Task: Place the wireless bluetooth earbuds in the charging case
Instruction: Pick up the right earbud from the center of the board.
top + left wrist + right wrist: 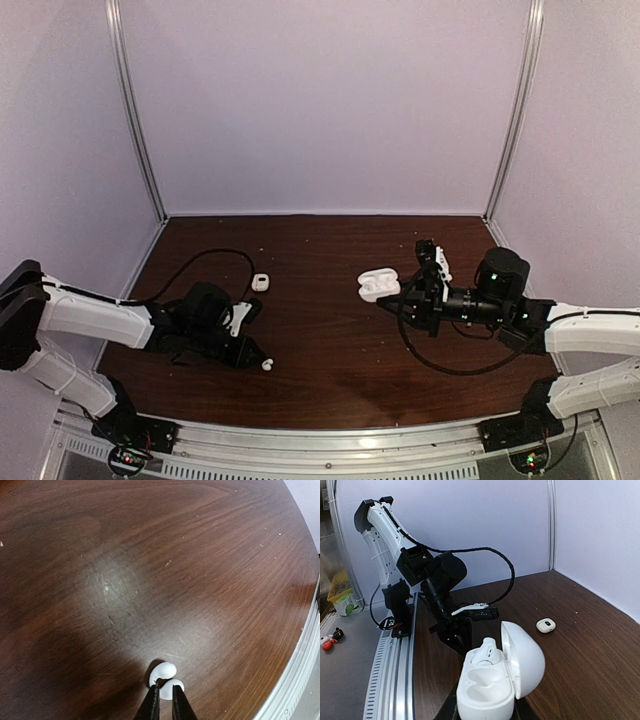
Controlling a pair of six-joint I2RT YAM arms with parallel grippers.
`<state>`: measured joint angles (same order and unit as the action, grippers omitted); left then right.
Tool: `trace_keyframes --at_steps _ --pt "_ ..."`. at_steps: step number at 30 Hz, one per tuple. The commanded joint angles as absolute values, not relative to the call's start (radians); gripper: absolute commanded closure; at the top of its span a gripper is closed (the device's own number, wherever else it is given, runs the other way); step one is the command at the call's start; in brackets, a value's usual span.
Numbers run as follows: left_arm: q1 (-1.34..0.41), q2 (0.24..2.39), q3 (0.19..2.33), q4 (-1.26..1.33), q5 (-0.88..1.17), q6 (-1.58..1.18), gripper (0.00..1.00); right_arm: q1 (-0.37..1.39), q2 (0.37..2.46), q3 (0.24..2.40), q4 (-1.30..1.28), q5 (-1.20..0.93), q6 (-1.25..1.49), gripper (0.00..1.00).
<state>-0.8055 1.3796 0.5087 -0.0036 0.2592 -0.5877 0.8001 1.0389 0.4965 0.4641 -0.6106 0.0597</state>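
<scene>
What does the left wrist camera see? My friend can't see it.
A tiny glossy white plastic earbud lies on a dark brown wooden table, with the two black fingers of the left gripper straddling it.

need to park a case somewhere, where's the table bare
Bare wood: the middle, between the small closed case and the open case, and the back strip along the wall. Crowded: near left, around the left end effector at the earbud.

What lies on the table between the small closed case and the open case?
Nothing. In the top view, the table between the small closed case and the open case is bare wood.
</scene>
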Motion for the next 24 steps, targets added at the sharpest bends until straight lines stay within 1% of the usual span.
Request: trace_keyframes --at_steps 1,9,14,18,20,24 --pt "-0.802 1.409 0.502 0.041 0.270 -0.610 0.88 0.793 1.035 0.500 0.476 -0.623 0.061 1.00" --pt "-0.814 1.460 0.518 0.025 0.267 -0.610 0.89 0.791 1.037 0.502 0.474 -0.626 0.061 1.00" --pt "-0.838 1.485 0.540 0.026 0.265 -0.607 0.84 0.791 1.039 0.503 0.472 -0.627 0.060 1.00" --pt "-0.847 1.499 0.550 0.028 0.269 -0.603 0.84 0.791 1.035 0.500 0.468 -0.626 0.058 1.00" --pt "-0.847 1.500 0.553 0.026 0.269 -0.599 0.85 0.792 1.033 0.500 0.468 -0.626 0.058 1.00" --pt "-0.848 1.501 0.560 0.027 0.279 -0.591 0.92 0.791 1.031 0.499 0.465 -0.625 0.057 1.00"
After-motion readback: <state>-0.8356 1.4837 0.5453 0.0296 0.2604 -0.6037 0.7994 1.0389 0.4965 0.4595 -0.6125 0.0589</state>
